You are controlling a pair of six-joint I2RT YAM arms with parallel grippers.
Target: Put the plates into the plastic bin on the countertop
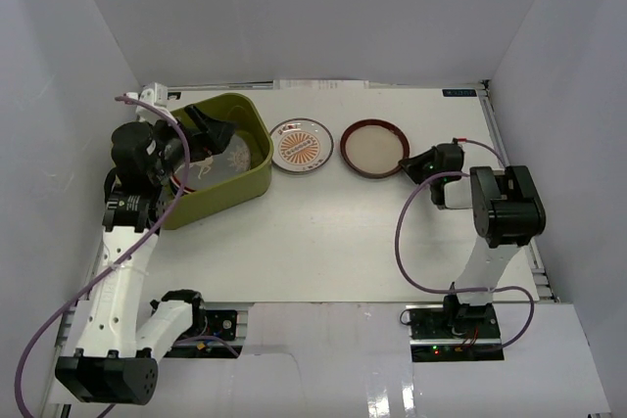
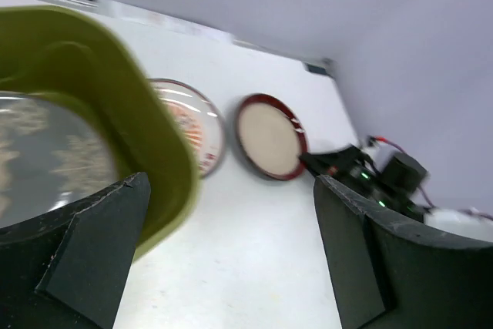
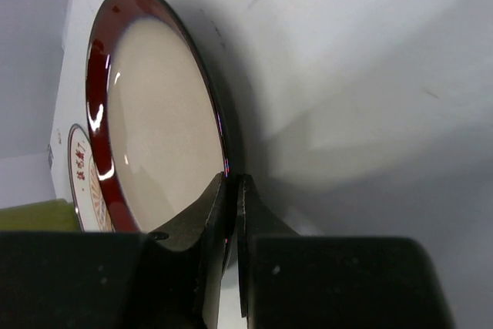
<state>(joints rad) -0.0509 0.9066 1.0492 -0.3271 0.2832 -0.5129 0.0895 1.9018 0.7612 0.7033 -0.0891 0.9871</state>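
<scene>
Red-rimmed cream plate (image 3: 158, 129): upper middle of the overhead view, right of centre, on the countertop (image 1: 323, 232). Its edge is raised.
Orange sunburst plate (image 1: 301, 145): just left of the red-rimmed one and close against the bin's right wall. Whether they touch I can't make out.
Plastic bin (image 1: 257, 175): upper left of the overhead view, with a grey plate (image 2: 46, 159) lying inside.
Right gripper (image 3: 233, 184): fingers pinched together on the red-rimmed plate's rim, one on each face.
Left gripper (image 2: 231, 182): jaws spread wide and holding nothing, hanging over the bin.
Handling: I'd say the plate is stiff, glossy and probably breakable. The glaze looks slick, so a thin edge pinch could let it swivel or slide.
Where to hold: the rim is the only purchase on a flat dish. The fingers should reach well in past the lip, with the plate's weight hanging below the grip.
Risk: it could clip the bin's flared rim, or drop onto the grey plate.
</scene>
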